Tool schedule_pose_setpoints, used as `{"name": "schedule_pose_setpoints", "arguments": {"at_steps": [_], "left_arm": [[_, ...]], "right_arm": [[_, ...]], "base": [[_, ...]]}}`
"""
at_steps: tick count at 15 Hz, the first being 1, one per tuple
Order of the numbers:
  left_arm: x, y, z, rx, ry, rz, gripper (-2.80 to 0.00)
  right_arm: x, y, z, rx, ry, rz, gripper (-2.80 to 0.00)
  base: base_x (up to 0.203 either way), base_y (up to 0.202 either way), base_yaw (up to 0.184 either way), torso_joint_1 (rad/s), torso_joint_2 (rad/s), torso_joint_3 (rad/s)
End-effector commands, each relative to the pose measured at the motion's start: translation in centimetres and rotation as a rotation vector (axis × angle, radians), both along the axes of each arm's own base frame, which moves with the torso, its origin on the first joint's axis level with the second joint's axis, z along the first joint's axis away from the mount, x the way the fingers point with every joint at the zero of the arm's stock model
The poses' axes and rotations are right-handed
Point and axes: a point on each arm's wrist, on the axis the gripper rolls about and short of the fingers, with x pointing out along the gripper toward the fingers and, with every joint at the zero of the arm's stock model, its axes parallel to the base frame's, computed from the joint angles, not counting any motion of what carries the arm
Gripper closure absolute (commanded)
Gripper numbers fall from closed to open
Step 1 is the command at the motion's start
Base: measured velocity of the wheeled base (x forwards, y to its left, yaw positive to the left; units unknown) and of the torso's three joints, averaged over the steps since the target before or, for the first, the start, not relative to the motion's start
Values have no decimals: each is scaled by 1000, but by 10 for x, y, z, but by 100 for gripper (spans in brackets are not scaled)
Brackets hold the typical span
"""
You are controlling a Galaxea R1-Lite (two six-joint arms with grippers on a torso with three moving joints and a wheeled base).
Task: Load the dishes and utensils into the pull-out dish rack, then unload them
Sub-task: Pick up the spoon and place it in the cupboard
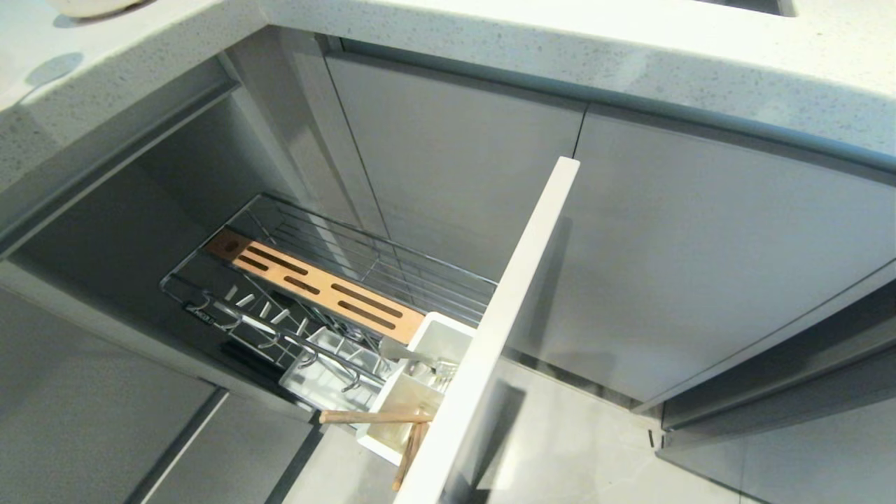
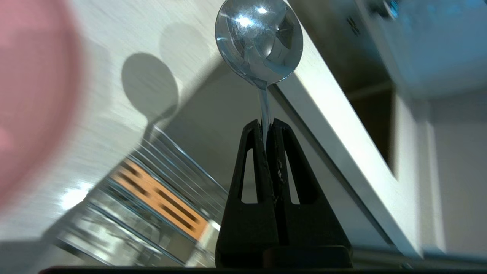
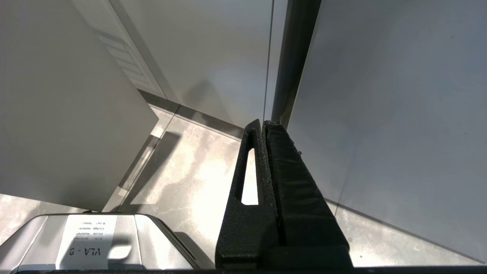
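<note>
I'm gripping the spoon (image 2: pixel 259 42) in my left gripper (image 2: pixel 266 123), fingers pinching its handle; right gripper (image 3: pixel 263 123) is idling with fingers closed; that pink blur is probably the plate (image 2: pixel 34 99).

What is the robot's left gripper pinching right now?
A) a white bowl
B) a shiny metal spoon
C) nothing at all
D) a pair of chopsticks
B: in the left wrist view the left gripper is shut on the thin handle of the metal spoon, whose shiny bowl sticks out past the fingertips.
</note>
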Motion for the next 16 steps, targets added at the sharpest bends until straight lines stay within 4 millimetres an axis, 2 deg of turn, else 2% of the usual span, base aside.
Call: {"name": "schedule_pose_setpoints", "arguments": {"at_steps": [1, 7, 13, 16], "left_arm": [[-11, -22, -3, -18, 22, -166, 0], [-19, -53, -33, 16, 275, -505, 0], [0, -67, -74, 403, 516, -680, 0], [15, -74, -84, 443, 611, -708, 0]], "right_arm": [[0, 0, 0, 0, 2, 1, 0], [0, 0, 0, 0, 2, 1, 0], [0, 0, 0, 0, 2, 1, 0], [0, 0, 0, 0, 2, 1, 0]], "base": [[0, 0, 0, 0, 0, 0], [0, 0, 0, 0, 0, 0], [0, 0, 0, 0, 0, 0], [0, 0, 0, 0, 0, 0]]}}
